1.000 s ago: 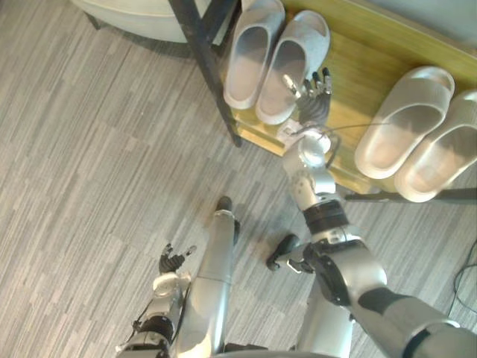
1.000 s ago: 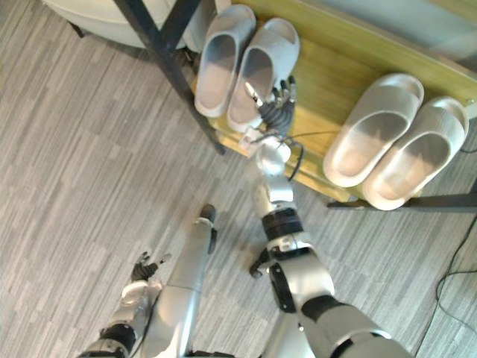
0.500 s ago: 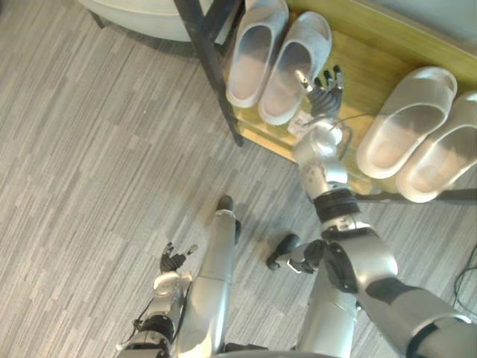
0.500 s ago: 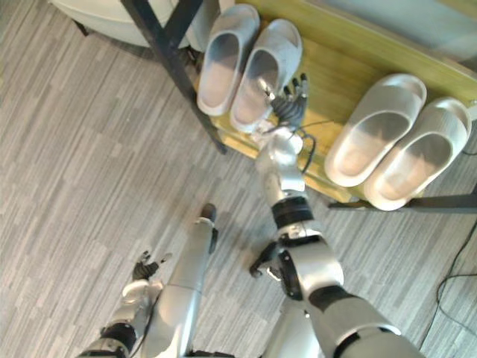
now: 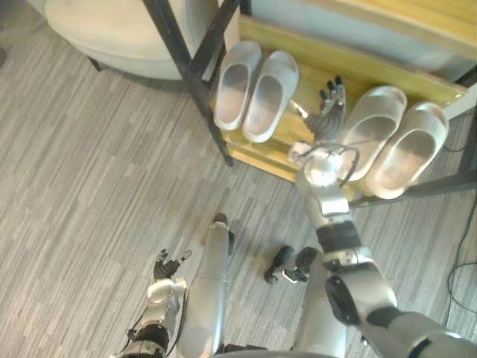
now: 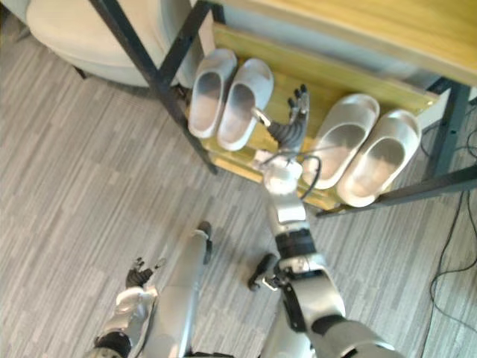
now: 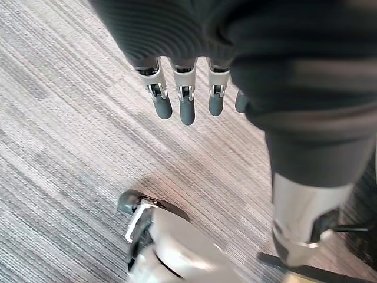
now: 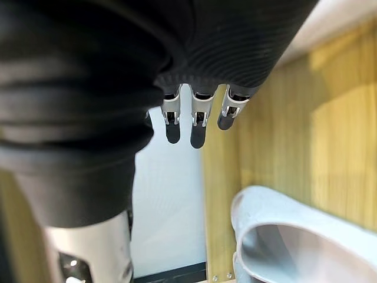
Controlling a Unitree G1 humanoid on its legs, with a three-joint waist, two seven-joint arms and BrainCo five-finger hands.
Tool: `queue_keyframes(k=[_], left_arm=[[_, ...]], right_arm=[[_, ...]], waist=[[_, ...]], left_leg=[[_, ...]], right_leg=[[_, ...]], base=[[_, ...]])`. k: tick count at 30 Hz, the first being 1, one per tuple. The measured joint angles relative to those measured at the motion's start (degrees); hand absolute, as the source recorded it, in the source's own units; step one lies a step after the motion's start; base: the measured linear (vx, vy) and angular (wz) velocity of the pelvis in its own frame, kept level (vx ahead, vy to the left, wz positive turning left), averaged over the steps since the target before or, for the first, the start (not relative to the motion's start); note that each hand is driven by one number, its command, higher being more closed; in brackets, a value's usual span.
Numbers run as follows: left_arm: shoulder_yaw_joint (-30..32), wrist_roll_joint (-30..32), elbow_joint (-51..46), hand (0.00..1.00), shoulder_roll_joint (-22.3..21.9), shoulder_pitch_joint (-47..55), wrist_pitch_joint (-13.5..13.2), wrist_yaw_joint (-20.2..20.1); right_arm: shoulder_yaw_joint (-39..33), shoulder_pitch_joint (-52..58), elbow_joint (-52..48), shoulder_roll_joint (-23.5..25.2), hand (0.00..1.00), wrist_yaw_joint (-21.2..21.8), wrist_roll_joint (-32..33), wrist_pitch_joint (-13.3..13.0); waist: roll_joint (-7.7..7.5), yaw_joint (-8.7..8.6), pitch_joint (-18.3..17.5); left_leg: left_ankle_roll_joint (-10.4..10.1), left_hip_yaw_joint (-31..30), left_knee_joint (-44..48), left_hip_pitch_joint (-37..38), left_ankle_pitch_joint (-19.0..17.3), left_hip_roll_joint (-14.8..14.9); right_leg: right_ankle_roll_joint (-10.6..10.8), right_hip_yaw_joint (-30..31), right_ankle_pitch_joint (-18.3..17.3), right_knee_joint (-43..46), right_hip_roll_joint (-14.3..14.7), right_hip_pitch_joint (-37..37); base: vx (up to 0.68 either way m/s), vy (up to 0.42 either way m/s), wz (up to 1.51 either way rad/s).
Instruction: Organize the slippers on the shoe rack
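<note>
Most of the ground in the eye views is grey floor (image 5: 89, 186) with a fine streaked grain running in planks. Against it stands the shoe rack (image 5: 257, 153), a low shelf of yellow wood held in a black metal frame (image 5: 186, 67), with a second wooden board above it at the back. A rounded cream seat (image 5: 119, 33) sits beside the rack, partly behind the slanting black bar.

Four slippers lie on the low shelf in two pairs. All are the same kind: pale grey-white moulded slides, smooth, with one broad strap over the front and an open toe. Their heels point toward the front edge of the shelf and their toes toward the back. The left-hand pair (image 5: 253, 91) lies near the black bar, its two slippers side by side and touching. The right-hand pair (image 5: 387, 140) lies well apart from it, angled outward, also side by side, with its heels at the front edge of the wood.

The right hand (image 5: 328, 112) reaches onto the shelf in the bare gap between the pairs, just beside the inner slipper of the right-hand pair. Its fingers are straight and spread, its thumb stuck out toward the left-hand pair, and it holds nothing. The right wrist view shows those fingers (image 8: 197, 127) extended over the wood, with a slipper's rim (image 8: 283, 230) close by.

The left hand (image 5: 168, 267) hangs low over the floor, fingers loose and apart, empty.
</note>
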Motion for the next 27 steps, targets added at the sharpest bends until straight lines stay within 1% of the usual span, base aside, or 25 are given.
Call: queue_keyframes(k=[2, 4, 5, 6, 7, 8, 9, 11, 12, 14, 15, 17, 18, 19, 22, 23, 24, 26, 27], left_arm=[[-0.26, -0.03, -1.19, 0.00, -0.08, 2.08, -0.04, -0.17], [-0.96, -0.04, -2.27, 0.00, -0.30, 3.35, -0.13, -0.77], [-2.21, -0.06, -3.33, 0.00, -0.70, 4.51, -0.13, -1.16], [-2.82, -0.04, -3.63, 0.00, -0.87, 4.83, -0.17, -1.22], [-4.38, -0.02, -4.23, 0.00, -1.53, 5.48, -0.15, -1.33], [-5.29, 0.07, -5.68, 0.00, -1.59, 6.20, -0.47, -1.60], [-5.53, 0.08, -5.94, 0.00, -1.65, 6.34, -0.52, -1.89], [-8.35, 0.10, -6.64, 0.00, -2.03, 6.57, -0.90, -2.54], [-8.94, 0.17, -6.73, 0.00, -2.13, 6.57, -0.93, -2.64], [-12.06, 1.04, -8.03, 0.00, -2.45, 7.21, -0.93, -3.66], [-12.33, 1.32, -8.20, 0.00, -2.44, 7.33, -0.92, -3.69], [-13.92, 2.45, -8.45, 0.00, -2.42, 7.52, -0.91, -4.12], [-14.25, 2.96, -8.53, 0.00, -2.42, 7.52, -0.90, -4.74], [-15.07, 3.79, -8.68, 0.00, -2.18, 7.47, -0.89, -4.76], [-16.33, 5.22, -8.71, 0.00, -2.09, 6.68, -0.87, -4.97], [-16.36, 6.08, -8.72, 0.00, -2.05, 6.18, -0.85, -5.55], [-16.36, 6.26, -8.71, 0.00, -2.04, 6.12, -0.85, -5.70], [-18.60, 7.45, -8.72, 0.00, -1.57, 5.54, -0.84, -5.88], [-18.79, 7.50, -8.73, 0.00, -1.53, 5.43, -0.84, -5.88]], right_arm=[[2.03, 7.85, -2.60, -0.04, 0.00, 1.84, -1.07, -0.06], [3.12, 13.15, -3.50, 0.02, 0.00, 3.52, -2.31, -0.10], [4.02, 17.45, -3.58, 0.01, 0.00, 4.72, -2.47, -0.10], [4.19, 19.04, -3.61, 0.01, 0.00, 5.35, -2.92, -0.10], [4.20, 22.37, -3.89, 0.02, 0.00, 6.54, -4.53, -0.10], [4.18, 26.23, -5.17, 0.03, 0.00, 7.82, -4.65, -0.10], [4.15, 27.00, -5.35, 0.00, 0.00, 8.17, -4.88, -0.11], [3.79, 31.55, -5.29, -1.16, 0.00, 10.27, -6.88, -0.12], [3.59, 32.12, -5.28, -1.36, 0.00, 10.74, -6.93, -0.12], [1.62, 35.31, -4.77, -1.50, 0.00, 12.98, -7.20, -0.13], [1.35, 35.61, -4.52, -1.46, 0.00, 13.17, -7.20, -0.14], [-0.53, 36.97, -1.76, -1.36, 0.00, 14.33, -7.22, -0.21], [-1.11, 37.51, 0.14, -1.39, 0.00, 14.74, -7.29, -0.14], [-2.65, 38.24, 2.62, -1.17, 0.00, 15.06, -8.28, -0.09], [-5.14, 39.59, 8.29, -1.08, 0.00, 15.18, -8.86, 0.03], [-6.87, 39.64, 12.49, -0.97, 0.00, 15.23, -8.84, 0.50], [-7.12, 39.62, 13.20, -0.96, 0.00, 15.23, -8.84, 0.51], [-8.91, 39.33, 18.85, -0.95, 0.00, 15.34, -8.84, 0.69], [-9.10, 39.29, 19.29, -0.93, 0.00, 15.34, -8.85, 0.66]], waist=[[-0.05, -0.73, -2.10], [-0.08, -1.13, -2.84], [-0.04, -1.31, -4.12], [-0.02, -1.49, -4.54], [-0.06, -1.88, -5.06], [-0.15, -2.37, -5.44], [-0.20, -2.55, -5.52], [-0.42, -3.11, -6.55], [-0.42, -3.20, -6.59], [-0.50, -3.99, -6.95], [-0.64, -4.07, -7.12], [-0.72, -4.58, -7.95], [-0.62, -5.09, -8.26], [-0.65, -5.35, -8.62], [-0.44, -5.56, -9.69], [-0.20, -5.65, -10.09], [-0.14, -5.69, -10.19], [0.31, -5.91, -11.16], [0.36, -5.94, -11.19]], left_leg=[[0.26, 1.46, -2.84, 3.26, 0.51, 0.51], [0.61, 2.33, -5.25, 6.62, 1.03, 0.71], [0.88, 3.22, -7.33, 8.96, 1.24, 1.00], [1.02, 3.50, -8.07, 9.88, 1.34, 1.07], [1.27, 4.15, -9.65, 12.08, 1.51, 1.10], [1.51, 5.01, -11.41, 14.66, 1.65, 1.22], [1.64, 5.28, -11.82, 15.25, 1.73, 1.22], [2.19, 7.00, -14.37, 18.51, 2.08, 1.14], [2.28, 7.23, -14.77, 19.01, 2.14, 1.14], [2.84, 8.43, -17.27, 22.00, 2.53, 1.34], [2.93, 8.67, -17.60, 22.28, 2.60, 1.35], [3.35, 9.64, -19.56, 24.15, 3.00, 1.33], [3.48, 9.91, -20.42, 25.19, 3.11, 1.37], [3.66, 10.53, -21.75, 26.56, 3.41, 1.40], [3.85, 11.00, -25.20, 28.83, 4.62, 1.26], [3.93, 11.31, -27.71, 30.42, 5.66, 1.39], [3.94, 11.32, -28.05, 30.61, 5.80, 1.40], [4.08, 11.80, -30.93, 32.51, 7.06, 1.48], [4.08, 11.81, -31.12, 32.70, 7.13, 1.48]], right_leg=[[0.69, -0.38, 0.59, -2.79, 0.21, 3.24], [1.16, -0.36, 1.44, -5.34, 0.53, 6.37], [1.64, -0.22, 2.30, -7.75, 1.02, 8.32], [1.90, -0.17, 2.64, -8.61, 1.17, 9.18], [2.34, 0.07, 3.28, -10.45, 1.40, 11.12], [2.85, 0.40, 4.06, -12.53, 1.78, 13.37], [2.99, 0.49, 4.22, -13.02, 1.80, 13.85], [3.71, 1.29, 5.57, -15.79, 2.01, 16.12], [3.82, 1.43, 5.85, -16.26, 2.09, 16.52], [4.62, 2.02, 7.18, -19.42, 2.81, 18.95], [4.61, 2.17, 7.34, -19.77, 2.86, 19.07], [4.63, 2.65, 8.58, -21.74, 3.16, 20.37], [4.60, 2.74, 9.16, -22.87, 3.47, 21.40], [4.79, 2.99, 9.80, -24.33, 3.72, 22.41], [5.17, 2.90, 11.17, -27.46, 4.26, 24.24], [5.46, 2.75, 12.25, -29.98, 4.88, 25.68], [5.45, 2.71, 12.45, -30.36, 4.96, 25.87], [5.74, 2.72, 13.93, -33.31, 5.69, 27.41], [5.84, 2.68, 14.09, -33.56, 5.73, 27.61]], base=[[0.08, 0.036, 0.03], [0.12, 0.056, -0.08], [0.11, 0.059, -0.17], [0.10, 0.067, -0.18], [0.09, 0.074, -0.19], [0.11, 0.089, -0.19], [0.09, 0.091, -0.24], [0.07, 0.072, -0.22], [0.06, 0.075, -0.20], [0.05, 0.074, -0.20], [0.05, 0.064, -0.22], [0.05, 0.049, -0.17], [0.06, 0.063, -0.16], [0.05, 0.054, -0.16], [0.05, 0.045, -0.08], [0.04, 0.027, -0.05], [0.06, 0.041, -0.09], [0.05, 0.036, -0.08], [0.05, 0.042, -0.04]])
